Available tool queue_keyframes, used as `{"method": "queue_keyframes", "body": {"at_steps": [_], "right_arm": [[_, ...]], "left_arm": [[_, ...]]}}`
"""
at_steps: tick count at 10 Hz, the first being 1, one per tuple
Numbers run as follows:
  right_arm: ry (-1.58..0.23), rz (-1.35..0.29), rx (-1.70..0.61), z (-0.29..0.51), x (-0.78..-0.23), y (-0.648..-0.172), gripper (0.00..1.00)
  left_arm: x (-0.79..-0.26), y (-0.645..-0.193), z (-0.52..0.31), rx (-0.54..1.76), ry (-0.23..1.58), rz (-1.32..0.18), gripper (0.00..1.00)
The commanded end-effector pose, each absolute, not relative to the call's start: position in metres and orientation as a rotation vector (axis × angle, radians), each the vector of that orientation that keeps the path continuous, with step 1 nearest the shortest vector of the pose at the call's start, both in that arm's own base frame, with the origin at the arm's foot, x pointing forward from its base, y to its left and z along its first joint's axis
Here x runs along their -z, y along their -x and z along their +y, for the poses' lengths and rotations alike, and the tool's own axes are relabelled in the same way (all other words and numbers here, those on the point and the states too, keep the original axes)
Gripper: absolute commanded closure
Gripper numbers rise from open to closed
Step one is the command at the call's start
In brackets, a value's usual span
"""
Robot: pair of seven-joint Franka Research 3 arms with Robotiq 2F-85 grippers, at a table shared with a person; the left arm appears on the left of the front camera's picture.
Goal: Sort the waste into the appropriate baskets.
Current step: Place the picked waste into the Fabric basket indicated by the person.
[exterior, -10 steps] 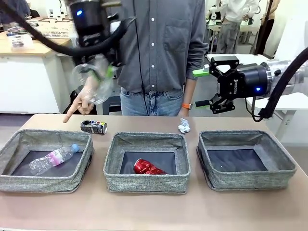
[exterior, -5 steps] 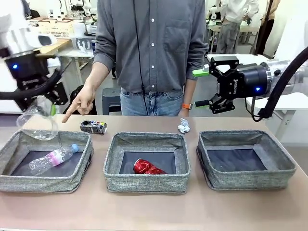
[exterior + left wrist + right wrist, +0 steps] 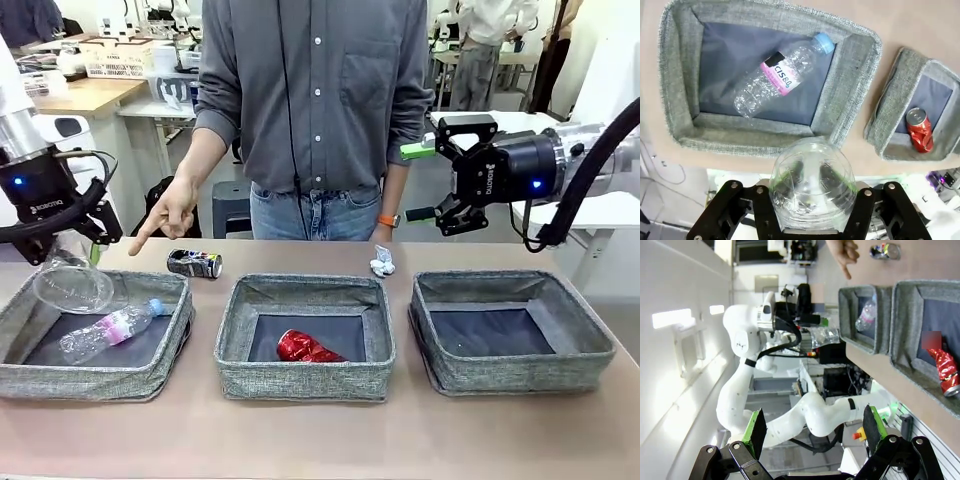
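**Cup in the Grip at the Sorting Table**

The robot's left end effector (image 3: 68, 262) grips a clear plastic cup (image 3: 72, 287), fingers closed on its sides, over the far left corner of the left basket (image 3: 100, 380). Inside that basket a clear plastic bottle (image 3: 108, 330) with a pink label lies slantwise on the dark bottom. A crushed red can (image 3: 305, 348) lies in the middle basket (image 3: 305, 382), while the right basket (image 3: 520, 375) shows its bare dark bottom. On the table (image 3: 320, 440) behind the baskets, a dark printed can (image 3: 195, 263) lies on its side between the left and middle baskets. A crumpled white paper wad (image 3: 382, 262) rests just behind the middle basket's far right corner. A person at the far side points a hand (image 3: 172, 215) downward, near the printed can. The right end effector (image 3: 420, 183) hangs above the table's far right, fingers spread wide, holding nothing.
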State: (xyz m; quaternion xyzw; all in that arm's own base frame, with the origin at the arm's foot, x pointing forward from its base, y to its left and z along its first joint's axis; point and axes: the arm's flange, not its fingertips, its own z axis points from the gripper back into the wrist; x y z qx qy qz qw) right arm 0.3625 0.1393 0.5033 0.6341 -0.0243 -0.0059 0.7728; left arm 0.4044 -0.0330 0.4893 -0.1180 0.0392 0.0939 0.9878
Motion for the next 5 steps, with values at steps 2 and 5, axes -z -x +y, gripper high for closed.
{"method": "queue_keyframes", "body": {"at_steps": [2,5], "right_arm": [[-1.391,-0.060,-0.001,0.1390,-0.5035,-0.3641,0.00],[-1.391,-0.060,-0.001,0.1390,-0.5035,-0.3641,0.00]], "left_arm": [[-0.4867,-0.4060,-0.0368,-0.197,0.254,0.082,0.77],[-0.4899,-0.4095,-0.0414,-0.201,0.213,0.086,0.00]]}}
